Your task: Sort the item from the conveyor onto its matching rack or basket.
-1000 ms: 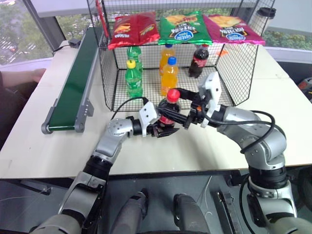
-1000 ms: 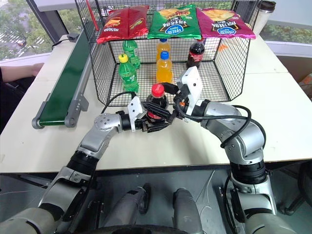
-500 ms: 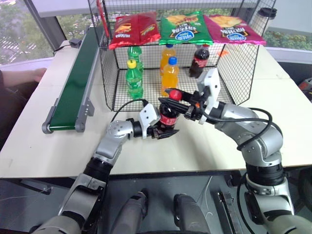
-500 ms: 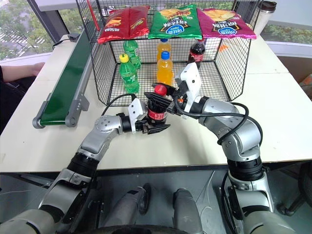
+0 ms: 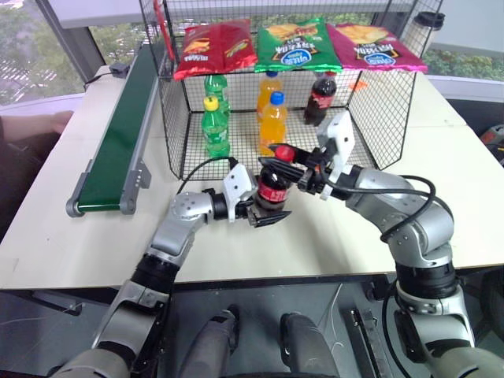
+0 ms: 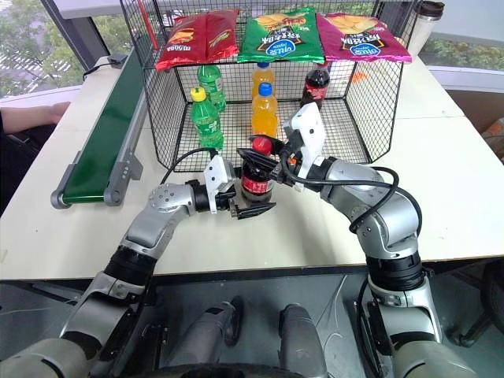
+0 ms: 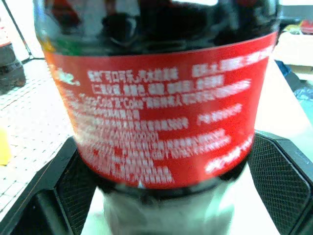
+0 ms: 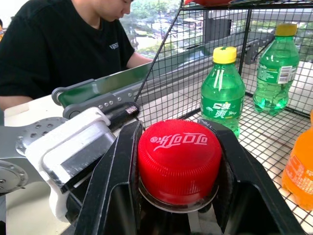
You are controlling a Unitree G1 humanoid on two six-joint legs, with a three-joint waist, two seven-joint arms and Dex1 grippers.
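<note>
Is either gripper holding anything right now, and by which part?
The right gripper holds the cola bottle by its red cap; the left gripper stands open around its body.

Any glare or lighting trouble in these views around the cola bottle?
Left wrist view: pale reflections across the top of the cola bottle, label still legible. Right wrist view: bright windows behind the person, yet the red cap is evenly lit. Left eye view: even daylight on the table.

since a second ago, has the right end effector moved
Yes. The right end effector shifted left, toward the green soda bottle in the cage, and now clamps the cola bottle's red cap.
</note>
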